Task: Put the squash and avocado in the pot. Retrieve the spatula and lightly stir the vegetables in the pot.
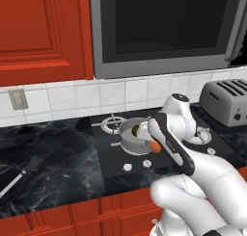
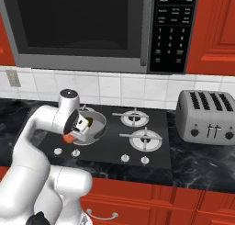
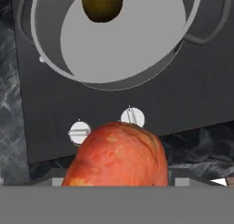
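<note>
Currently: avocado (image 3: 102, 5) is seated in pot (image 3: 55, 63) | squash (image 3: 118, 155) is clamped in gripper (image 2: 72, 133), short of the rim | spatula (image 1: 20, 175) is untouched; stirring is pending.

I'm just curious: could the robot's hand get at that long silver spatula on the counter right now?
Probably not: the hand holds the round orange-red squash near the grey metal pot, and the spatula lies well to its left.
</note>
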